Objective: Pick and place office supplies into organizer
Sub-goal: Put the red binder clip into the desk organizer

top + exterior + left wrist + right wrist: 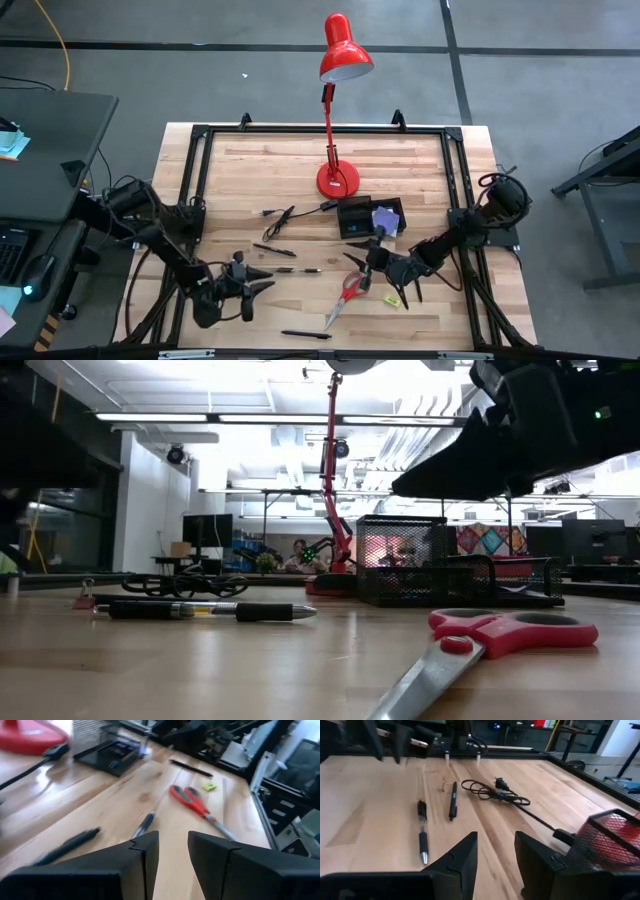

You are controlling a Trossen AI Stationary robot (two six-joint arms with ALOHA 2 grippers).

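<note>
Both empty grippers' parted fingers [150,851] are clear of the organizer [358,216].

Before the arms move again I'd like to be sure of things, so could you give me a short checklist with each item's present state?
1. Left gripper jaws apart, nothing between: ok.
2. Right gripper jaws apart, empty: ok.
3. Scissors lying flat, free of both grippers: ok.
4. Organizer upright, purple pad inside: ok.
5. Cable apart from the nearest pens: ok.
6. All supplies stowed: not ok; scissors and pens lie on the table.
</note>
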